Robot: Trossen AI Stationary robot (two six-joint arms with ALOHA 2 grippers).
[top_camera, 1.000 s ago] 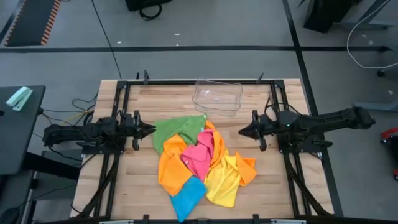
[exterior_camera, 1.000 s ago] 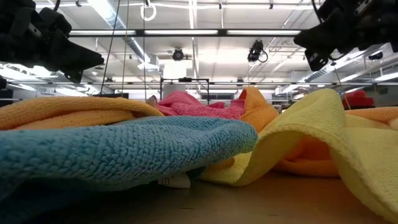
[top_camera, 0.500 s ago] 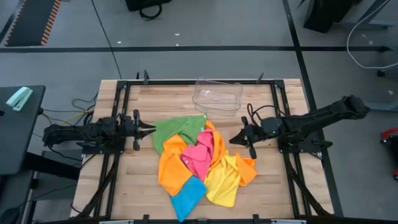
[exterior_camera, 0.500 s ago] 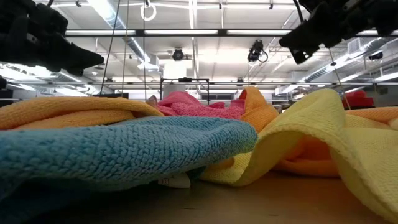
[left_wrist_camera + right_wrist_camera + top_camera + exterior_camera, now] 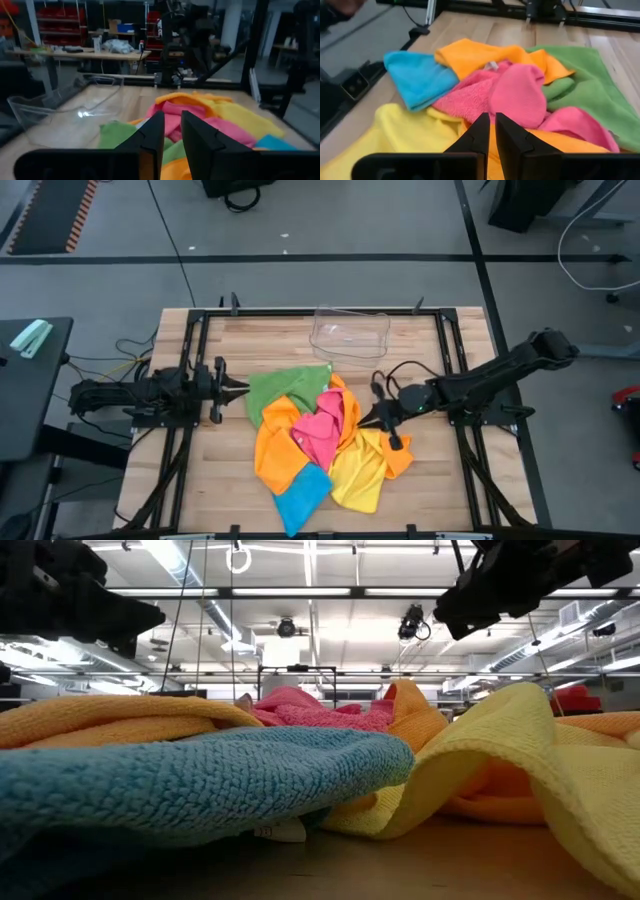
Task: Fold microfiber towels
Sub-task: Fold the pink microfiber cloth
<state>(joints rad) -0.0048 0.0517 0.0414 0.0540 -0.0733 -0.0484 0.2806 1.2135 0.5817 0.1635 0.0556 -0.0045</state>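
We found the soft, bright microfiber towels (image 5: 320,442) lying in 1 crumpled heap near the middle of the pale wooden table (image 5: 240,480), none of them folded. The green cloth (image 5: 283,390) lay toward the far side, nearest the left arm; the pink cloth (image 5: 322,428) sat on top at the centre; an orange cloth (image 5: 277,450) spread beneath it; the yellow cloth (image 5: 360,475) and the blue cloth (image 5: 302,498) reached toward the near edge. A clear plastic tray (image 5: 350,335) stood empty behind the heap, apart from it.

We judged the task to be at its very start: the step in hand was reaching in to take a first cloth. The right gripper (image 5: 376,417) hung over the heap's right edge, above orange and yellow folds, its fingers drawn nearly together with only a thin slit between them and nothing caught there. Its wrist view looked down onto the pink cloth. The left gripper (image 5: 238,389) waited just beside the green cloth's edge, its 2 fingers close together with a narrow gap, holding nothing.

For the next move we reckoned the right fingers would need to part, descend onto 1 single layer, preferably a free corner or edge, and pinch that alone, since the cloths overlapped and a deep grab could lift 2 at once.
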